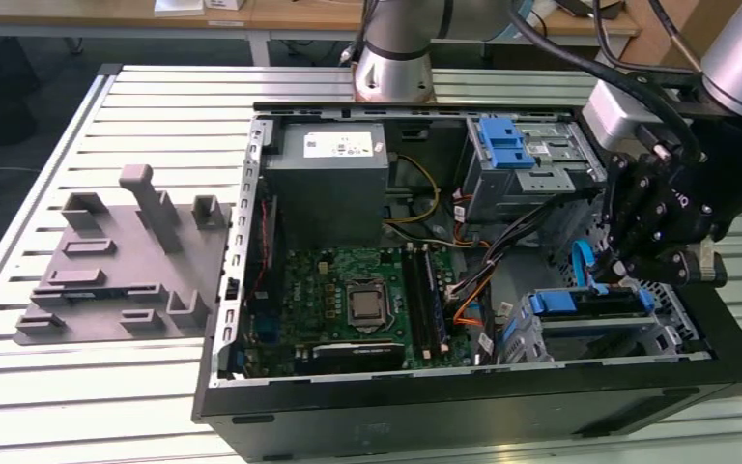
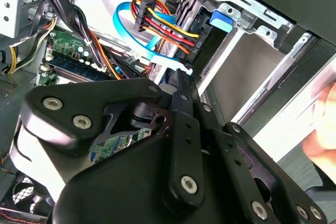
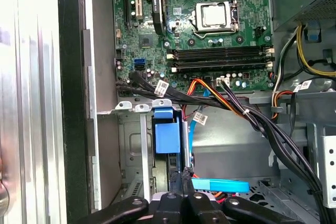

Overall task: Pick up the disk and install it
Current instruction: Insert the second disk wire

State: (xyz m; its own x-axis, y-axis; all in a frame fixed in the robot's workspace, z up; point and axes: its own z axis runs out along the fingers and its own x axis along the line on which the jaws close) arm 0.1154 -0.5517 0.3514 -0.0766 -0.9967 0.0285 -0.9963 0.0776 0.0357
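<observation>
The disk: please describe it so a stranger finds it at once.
Find the open black computer case on the slatted table. In its corner at the exterior view's right, beside the gripper, the disk sits in a grey bay. Its blue carrier rails show on top, unlike the blue-latched cage farther back.

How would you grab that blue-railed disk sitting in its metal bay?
Probably by the disk's exposed blue end, coming in from the open side of the case. The metal bay walls cover its flat faces, so that end looks like the reachable part.
</observation>
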